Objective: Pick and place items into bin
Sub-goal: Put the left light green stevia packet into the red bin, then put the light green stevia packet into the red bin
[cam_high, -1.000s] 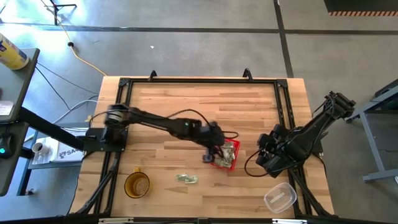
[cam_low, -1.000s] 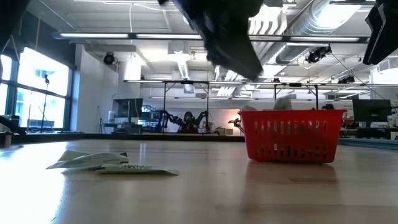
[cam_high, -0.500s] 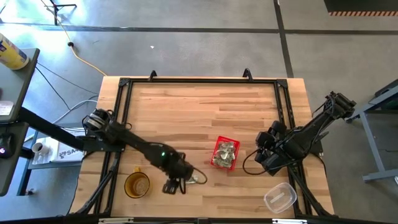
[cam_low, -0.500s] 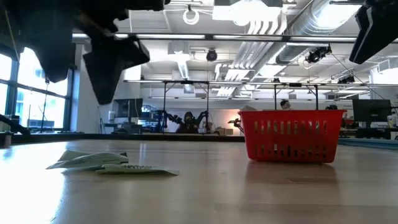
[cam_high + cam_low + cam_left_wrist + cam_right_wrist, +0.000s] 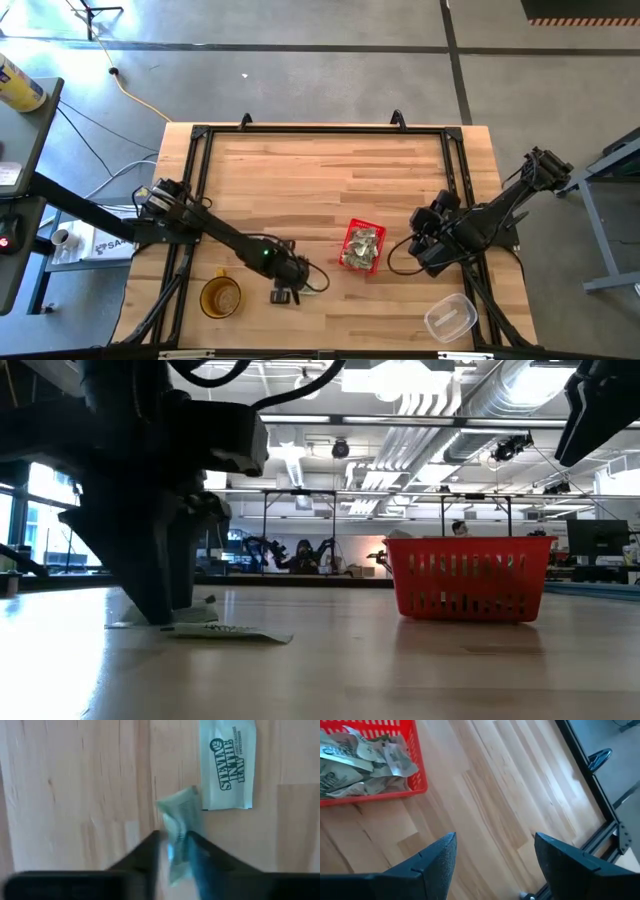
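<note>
The left gripper [image 5: 285, 292] was lowered to the tabletop [image 5: 300, 180] near its front edge, left of centre, with its fingers [image 5: 150, 851] closed on a crumpled green-and-white packet [image 5: 179, 827]. A second packet [image 5: 227, 764], flat and printed with dark lettering, was seen lying on the wood just beyond the pinched one, apparently touching it at one corner. In the low view the left gripper [image 5: 160, 560] was seen standing down on the table surface, with flat packets [image 5: 215, 630] spread at its foot.

The red basket [image 5: 361, 247] was placed right of centre, toward the front of the tabletop, well apart from the left gripper. It was already partly filled with a heap of packets [image 5: 360, 762], seen through the right wrist camera and from above. In the low view the basket [image 5: 468, 576] was seen upright on the table, with a little of its contents showing above the rim.

The right gripper [image 5: 428, 250] was held above the tabletop near the right edge, just to the right of the basket, with its fingers [image 5: 432, 865] spread wide and nothing between them.

An amber cup [image 5: 220, 297] was set near the front-left corner, and a clear plastic container [image 5: 449, 318] near the front-right corner
</note>
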